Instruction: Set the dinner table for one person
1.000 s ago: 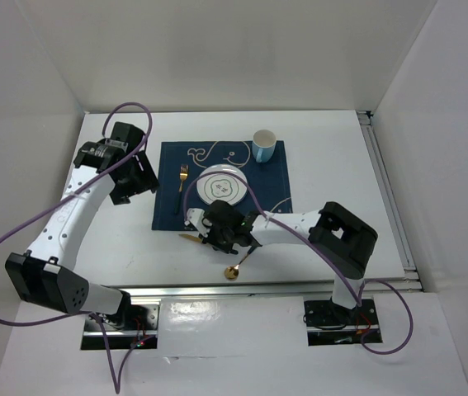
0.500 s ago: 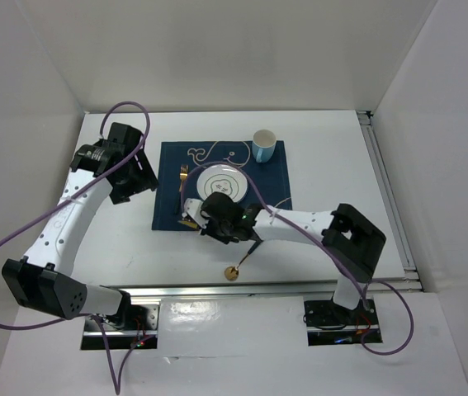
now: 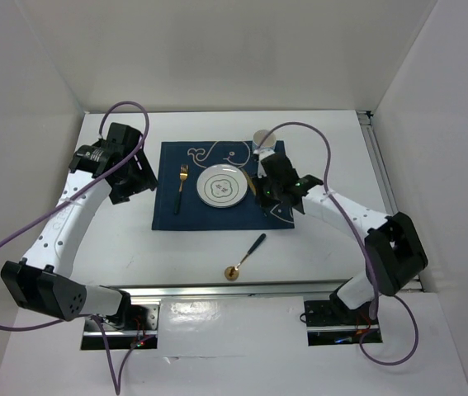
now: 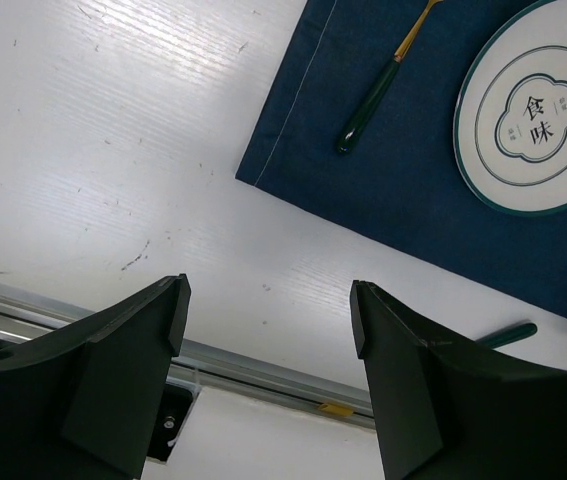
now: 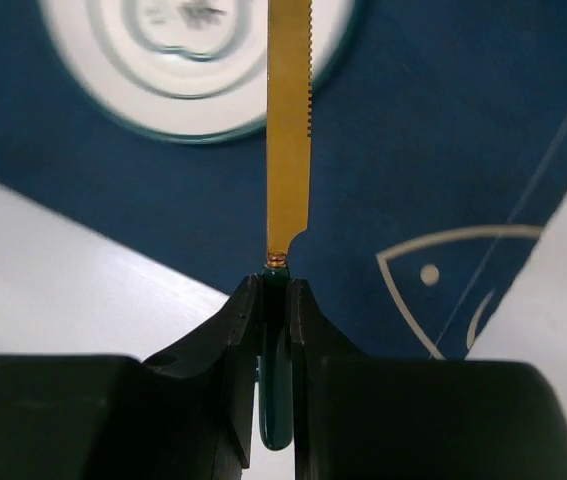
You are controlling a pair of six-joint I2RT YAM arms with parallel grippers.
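My right gripper is shut on the dark green handle of a knife. It holds the knife above the navy placemat, the gold blade reaching over the right rim of the white plate. In the top view the right gripper is just right of the plate on the placemat. A gold fork lies left of the plate. A gold spoon lies on the white dinner table in front of the placemat. My left gripper is open and empty over the table, left of the placemat.
A light blue cup stands at the placemat's far right corner, partly hidden by my right arm. Aluminium rails run along the near edge and the right edge. The left wrist view shows the fork and the plate.
My right gripper has swung with the knife from the placemat's near left edge to the right side of the plate. The left arm has barely moved.
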